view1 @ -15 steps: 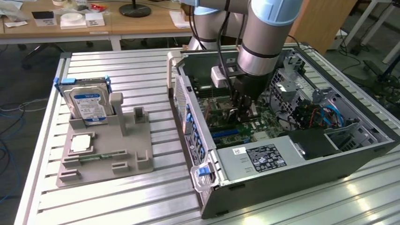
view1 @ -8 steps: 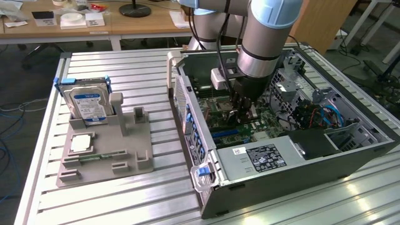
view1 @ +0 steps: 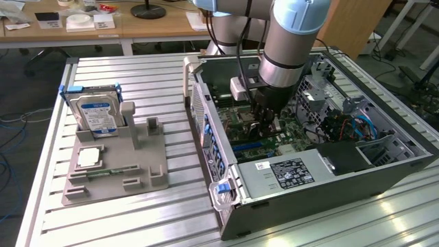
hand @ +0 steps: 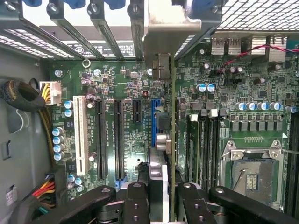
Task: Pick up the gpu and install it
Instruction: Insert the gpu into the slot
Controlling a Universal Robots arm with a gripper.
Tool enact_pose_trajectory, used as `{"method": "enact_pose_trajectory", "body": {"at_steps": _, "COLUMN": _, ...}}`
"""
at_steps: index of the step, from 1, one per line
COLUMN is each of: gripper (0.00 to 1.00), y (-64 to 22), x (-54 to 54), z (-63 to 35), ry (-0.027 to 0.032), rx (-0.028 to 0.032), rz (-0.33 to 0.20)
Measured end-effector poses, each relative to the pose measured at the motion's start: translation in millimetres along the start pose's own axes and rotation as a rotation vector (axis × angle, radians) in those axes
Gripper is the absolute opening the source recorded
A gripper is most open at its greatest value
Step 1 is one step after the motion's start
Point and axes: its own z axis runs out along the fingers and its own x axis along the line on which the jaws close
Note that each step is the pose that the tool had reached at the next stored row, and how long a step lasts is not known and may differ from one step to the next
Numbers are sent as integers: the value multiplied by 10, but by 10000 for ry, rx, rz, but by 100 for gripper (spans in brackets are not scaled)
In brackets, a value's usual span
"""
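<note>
Exterior view: my arm reaches down into the open computer case (view1: 384,170); my gripper (view1: 264,123) sits low over the motherboard (view1: 274,141). Hard drive (view1: 96,116) stands in the grey fixture (view1: 147,172) on the exterior view's left.

Wrist view: my gripper (hand: 169,198) is pinching the gpu (hand: 172,135), held edge-on, upright over the blue expansion slot (hand: 153,119), its metal bracket (hand: 173,21) at the case's rear slots.
</note>
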Motion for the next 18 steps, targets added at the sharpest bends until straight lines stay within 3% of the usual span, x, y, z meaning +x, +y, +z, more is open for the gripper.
{"method": "enact_pose_trajectory", "body": {"at_steps": 18, "gripper": 28, "y": 53, "x": 50, "z": 80, "ry": 0, "rx": 0, "rz": 1}}
